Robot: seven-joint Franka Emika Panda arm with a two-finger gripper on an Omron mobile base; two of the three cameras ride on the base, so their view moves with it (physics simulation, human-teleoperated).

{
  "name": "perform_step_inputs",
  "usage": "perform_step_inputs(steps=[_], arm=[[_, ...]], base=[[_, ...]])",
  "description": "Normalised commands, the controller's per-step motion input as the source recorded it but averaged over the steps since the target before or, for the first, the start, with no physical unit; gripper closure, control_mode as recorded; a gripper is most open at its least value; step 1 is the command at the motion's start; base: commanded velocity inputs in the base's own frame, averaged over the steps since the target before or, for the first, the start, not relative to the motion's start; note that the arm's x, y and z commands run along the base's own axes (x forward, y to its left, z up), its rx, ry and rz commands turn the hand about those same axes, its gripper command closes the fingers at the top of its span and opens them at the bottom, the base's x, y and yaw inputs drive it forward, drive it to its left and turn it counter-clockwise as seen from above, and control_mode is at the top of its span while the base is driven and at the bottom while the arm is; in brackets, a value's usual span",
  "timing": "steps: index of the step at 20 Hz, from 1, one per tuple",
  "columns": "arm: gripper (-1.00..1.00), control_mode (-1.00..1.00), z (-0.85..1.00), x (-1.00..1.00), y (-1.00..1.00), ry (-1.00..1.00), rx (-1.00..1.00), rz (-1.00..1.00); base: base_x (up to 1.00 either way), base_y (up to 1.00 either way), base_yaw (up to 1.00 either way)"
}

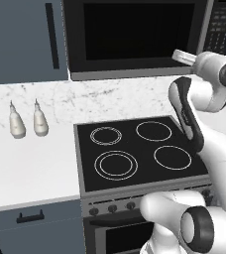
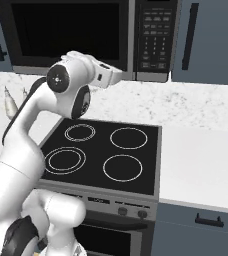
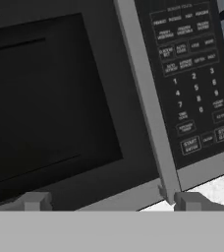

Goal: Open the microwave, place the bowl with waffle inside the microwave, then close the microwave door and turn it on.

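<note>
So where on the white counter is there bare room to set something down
Right of the black four-ring stovetop, the white counter lies bare to the marble backsplash. Left of it, the front stretch is free; the two white bottles crowd the back by the wall.

Black four-ring stovetop (image 1: 140, 154) set flush in white worktop (image 1: 26, 168); oven knobs (image 1: 112, 208) along its front edge. Two white bottles (image 1: 27, 120) stand upright, side by side, left of stovetop near marble backsplash (image 1: 85, 101). Dark blue-grey cabinet door (image 1: 26, 39) with black vertical handle (image 1: 52, 34) above.
</note>
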Motion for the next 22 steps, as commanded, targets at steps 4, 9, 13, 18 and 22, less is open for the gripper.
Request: perform_step_inputs(steps=[4,9,13,18,22], arm=[[-1.0,-1.0,0.2,-0.8,-0.67,0.01,0.0,0.1],[-1.0,-1.0,0.03,-0.51,-0.82,0.01,0.0,0.13],[-1.0,-1.0,-0.15,-0.11,-0.73,0.0,-0.06,0.1],[-1.0,-1.0,-0.43,0.0,-0.37,0.0,-0.13,0.09],[-1.0,-1.0,-0.34,0.05,-0.02,-0.03,-0.08,0.04]], base=[[0.0,0.0,0.0],[0.0,0.0,0.0],[0.0,0.0,0.0],[0.0,0.0,0.0],[0.0,0.0,0.0]])
